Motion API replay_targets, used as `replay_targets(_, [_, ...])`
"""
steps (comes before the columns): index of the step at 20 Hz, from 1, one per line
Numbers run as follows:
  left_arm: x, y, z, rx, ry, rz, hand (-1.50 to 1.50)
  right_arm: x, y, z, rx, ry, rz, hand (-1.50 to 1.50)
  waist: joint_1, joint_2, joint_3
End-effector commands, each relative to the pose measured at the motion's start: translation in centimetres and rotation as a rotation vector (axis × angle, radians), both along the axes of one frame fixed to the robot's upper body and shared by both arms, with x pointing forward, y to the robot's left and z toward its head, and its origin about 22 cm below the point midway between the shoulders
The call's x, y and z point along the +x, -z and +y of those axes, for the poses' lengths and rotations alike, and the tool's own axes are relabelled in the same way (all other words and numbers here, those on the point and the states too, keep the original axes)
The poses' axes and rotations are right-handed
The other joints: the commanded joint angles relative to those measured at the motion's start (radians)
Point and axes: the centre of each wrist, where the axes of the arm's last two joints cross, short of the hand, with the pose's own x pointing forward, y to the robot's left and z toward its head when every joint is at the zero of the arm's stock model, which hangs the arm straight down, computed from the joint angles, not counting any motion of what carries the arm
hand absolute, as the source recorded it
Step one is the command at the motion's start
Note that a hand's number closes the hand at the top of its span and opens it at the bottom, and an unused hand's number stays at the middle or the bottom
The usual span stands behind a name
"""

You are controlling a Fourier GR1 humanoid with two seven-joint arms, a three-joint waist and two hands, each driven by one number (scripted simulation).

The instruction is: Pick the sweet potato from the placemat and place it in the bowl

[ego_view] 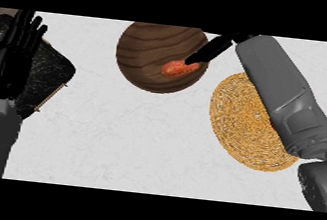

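Orange sweet potato: inside brown wooden bowl, my right hand touching its upper-right end. Hold on it: I cannot tell.

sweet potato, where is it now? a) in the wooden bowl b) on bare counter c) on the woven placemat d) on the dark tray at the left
a: the sweet potato lies inside the bowl, the right hand at it, apart from the placemat.

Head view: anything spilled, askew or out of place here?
Nothing stands out. The orange sweet potato lies inside the brown wooden bowl, black right hand at it; the round woven placemat lies flat beside the bowl.
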Motion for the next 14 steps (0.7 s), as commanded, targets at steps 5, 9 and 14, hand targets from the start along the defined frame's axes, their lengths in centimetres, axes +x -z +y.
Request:
replay_targets(5, [0.4,-1.2,-0.6,0.009,0.018,-0.035,0.00,0.4,-1.9,-8.3,0.114,0.114,0.037,-1.50,0.028,0.016,0.003])
replay_targets(9, [0.6,-1.1,-1.7,0.011,0.054,-0.044,0.00,0.2,-2.1,-11.2,0.150,0.125,0.028,-1.50,0.038,0.030,0.005])
replay_targets(14, [0.2,-0.6,-1.7,-0.001,0.067,-0.039,0.00,-0.5,-2.7,-15.3,0.162,0.129,0.035,-1.50,0.057,0.036,0.006])
